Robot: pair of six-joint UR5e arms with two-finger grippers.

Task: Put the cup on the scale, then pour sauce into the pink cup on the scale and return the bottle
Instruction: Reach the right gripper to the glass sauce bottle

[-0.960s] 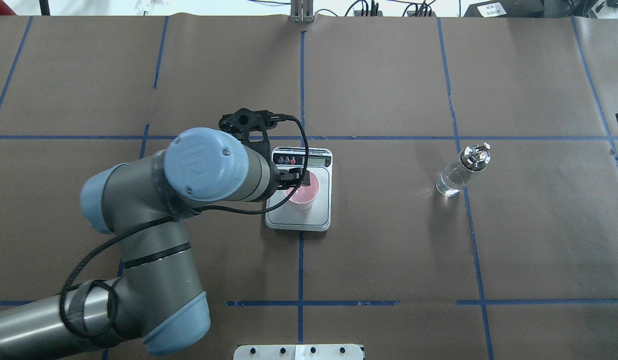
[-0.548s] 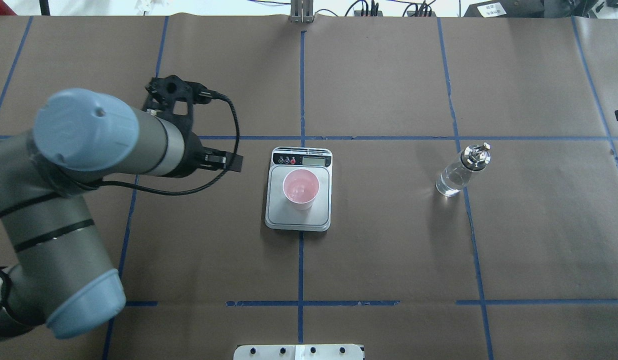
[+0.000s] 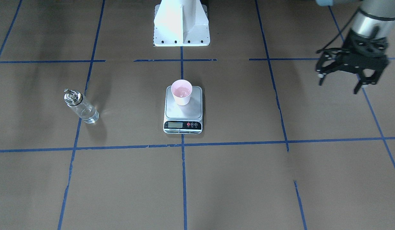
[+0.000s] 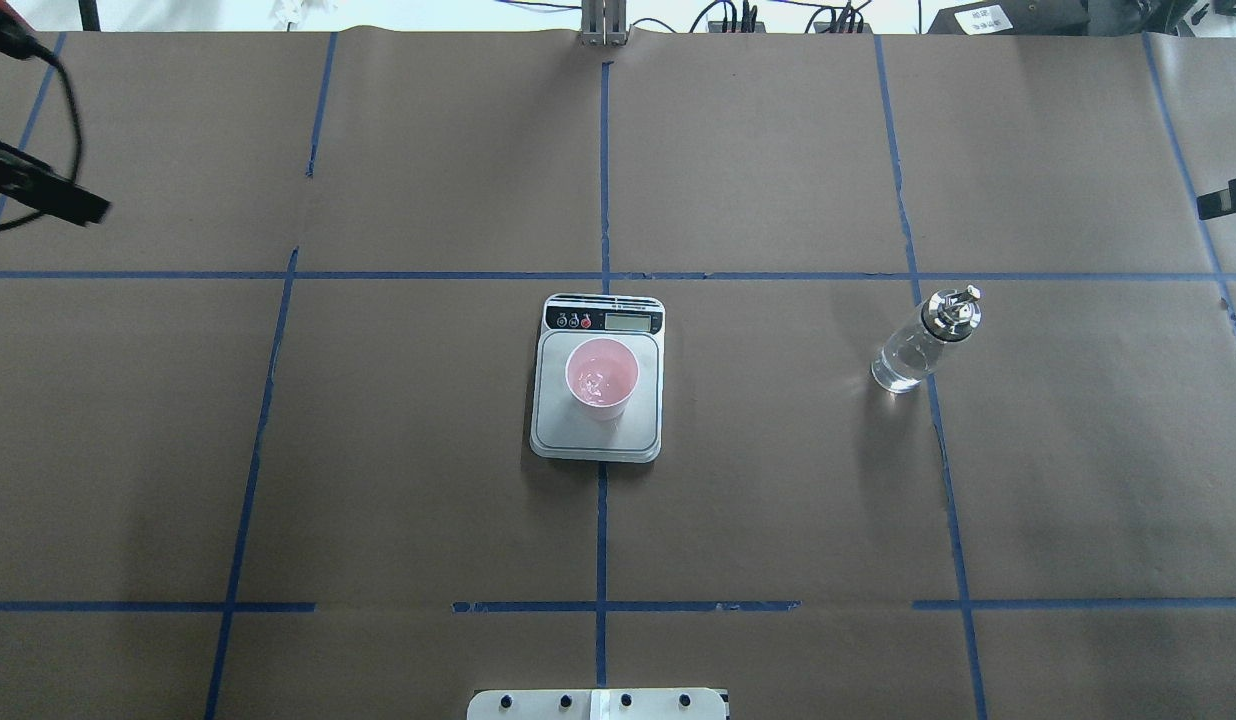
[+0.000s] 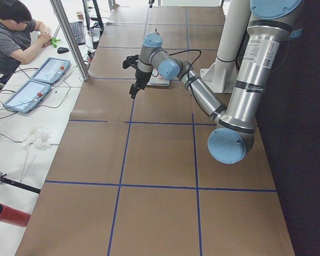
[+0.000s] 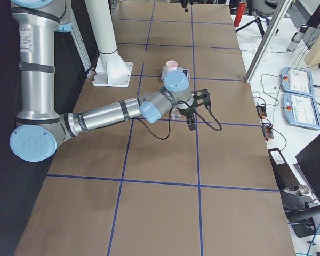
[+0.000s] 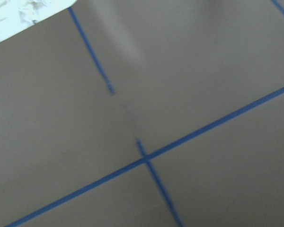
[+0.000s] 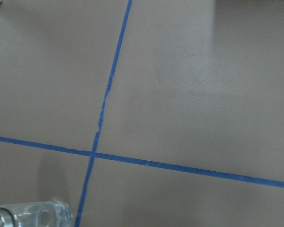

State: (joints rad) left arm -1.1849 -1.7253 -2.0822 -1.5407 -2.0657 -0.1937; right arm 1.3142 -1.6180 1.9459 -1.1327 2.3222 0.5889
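cup [image 4: 601, 376] upright on scale [image 4: 598, 440], within the platform's edges | bottle [image 4: 913, 350] upright on blue tape line [image 4: 943, 480], well apart on the scale's right | left gripper [image 3: 339, 85] jaws spread, holding nothing, far out left above table [image 4: 778, 520] | right gripper [image 6: 192, 124] high above table, well away from bottle, jaws: cannot tell | scale display too small to read

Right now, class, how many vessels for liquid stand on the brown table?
2. The cup stands on the scale at the middle of the table; the bottle stands on the table to the robot's right, apart from the scale. No other shows.
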